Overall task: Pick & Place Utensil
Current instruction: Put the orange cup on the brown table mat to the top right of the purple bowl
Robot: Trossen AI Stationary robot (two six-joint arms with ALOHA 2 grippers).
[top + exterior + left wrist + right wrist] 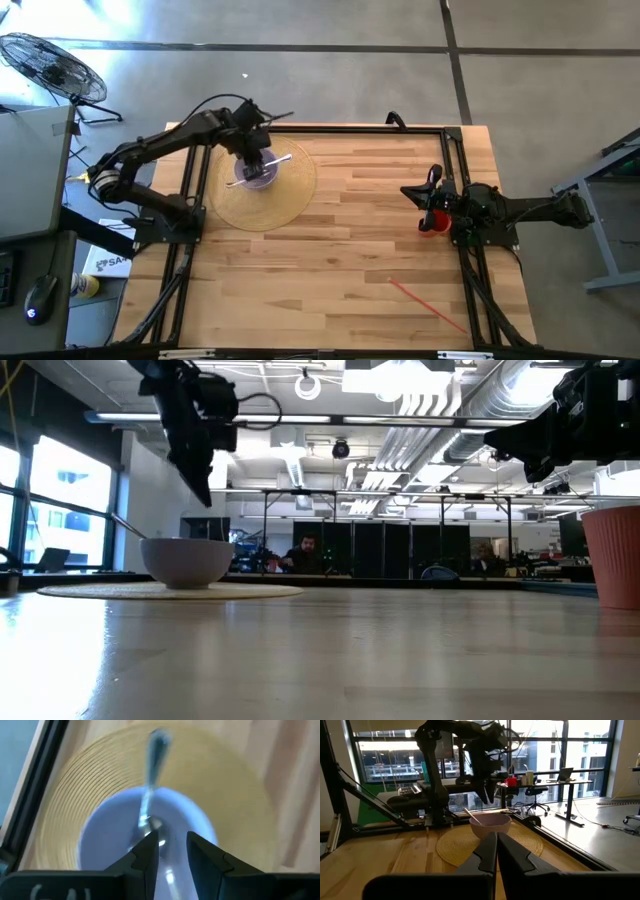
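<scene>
A pale lilac bowl (pixel 256 178) (pixel 187 561) (pixel 110 835) (pixel 490 824) stands on a round woven placemat (pixel 285 195) (pixel 75 785) at the table's far left. A metal spoon (pixel 150 785) lies in the bowl, its scoop end on the bottom and its handle (pixel 283 159) (pixel 122 523) (pixel 471 815) leaning over the rim. My left gripper (pixel 172 847) (pixel 203 490) hangs open just above the bowl, clear of bowl and spoon. My right gripper (pixel 496 842) (pixel 408 190) is shut and waits at the right side.
A red cup (pixel 429 223) (pixel 615 555) stands by my right arm's base. A thin red stick (pixel 428 306) lies on the wood near the right front. A black frame (pixel 455 170) runs along the table's edges. Bare wood (pixel 340 260) spreads across the middle.
</scene>
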